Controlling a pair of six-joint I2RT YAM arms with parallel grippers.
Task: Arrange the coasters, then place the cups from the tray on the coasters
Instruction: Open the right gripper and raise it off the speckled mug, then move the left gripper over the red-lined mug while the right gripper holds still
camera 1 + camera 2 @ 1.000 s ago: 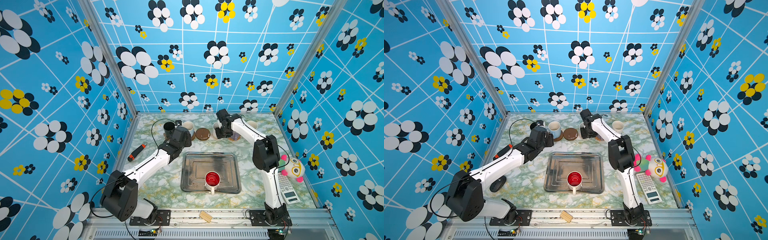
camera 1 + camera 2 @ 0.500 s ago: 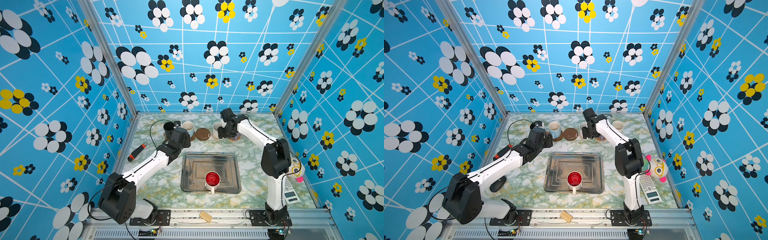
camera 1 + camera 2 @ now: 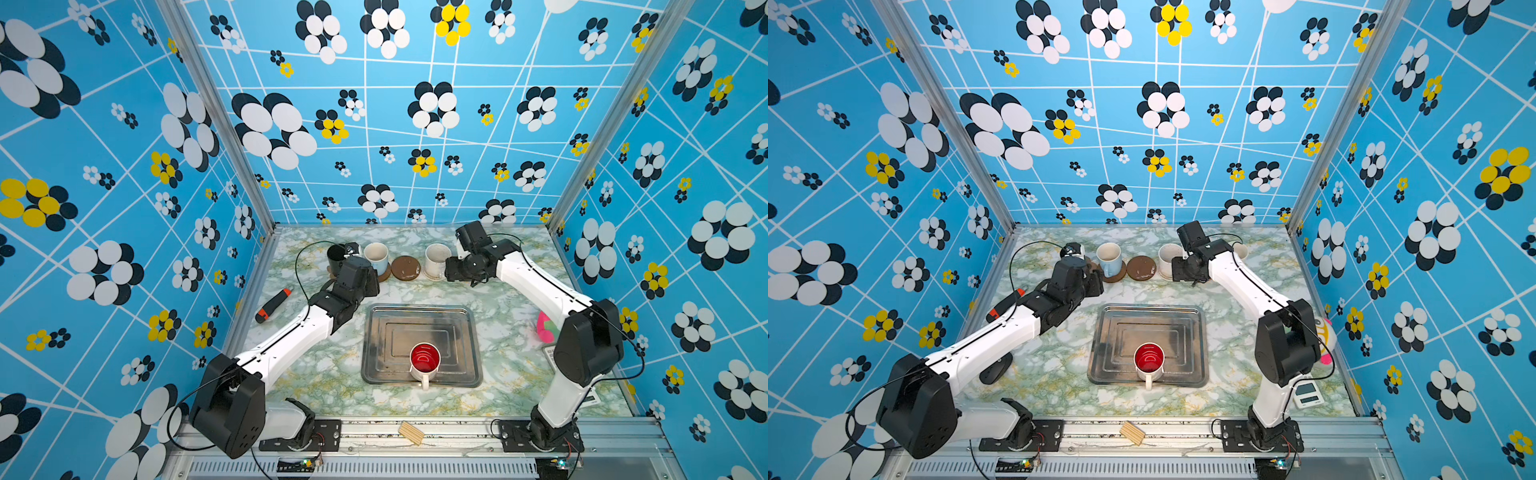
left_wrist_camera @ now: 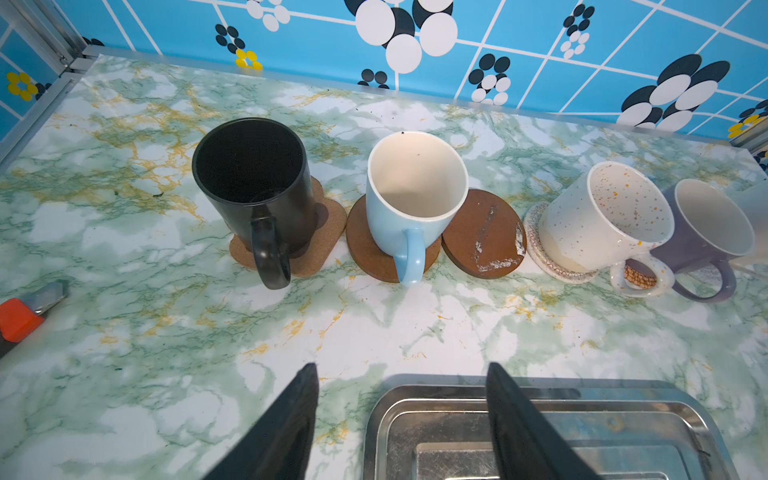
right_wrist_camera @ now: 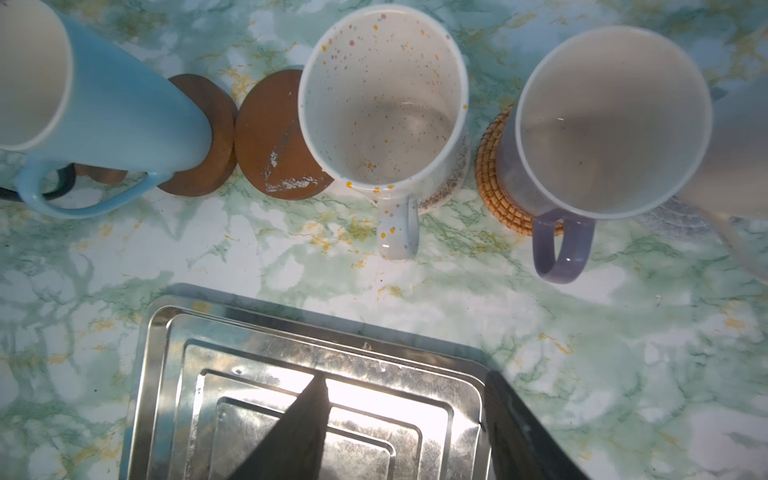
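Along the far edge of the marbled surface [image 3: 498, 332] the mugs are standing upright in a row, handles pointing toward the near edge. Nearest the left edge, the glossy black mug [image 4: 253, 183] is sitting on the cork-brown paw-shaped coaster [image 4: 328, 241]. Next to it the light blue mug [image 4: 415, 195], cream inside, is resting on the covered dark-brown disc [image 4: 365, 253]. The bare dark-brown disc [image 4: 484, 232] is lying beside it and showing white scuffs. The speckled white mug [image 4: 602, 216] is sitting on the whitish lacy coaster [image 4: 536, 237], and the lavender mug [image 4: 706, 224] on the woven rattan coaster [image 5: 494, 187]. The cream mug [image 3: 1239, 249] is peeking out behind the right arm.

The shiny ridged steel tray [image 3: 419, 309] is lying mid-surface. The white mug with the red inside [image 3: 424, 359] is standing by its near rim.

The left gripper [image 4: 401, 368] and the right gripper [image 5: 406, 376] are hovering between tray and row, jaws released and grasping nothing.
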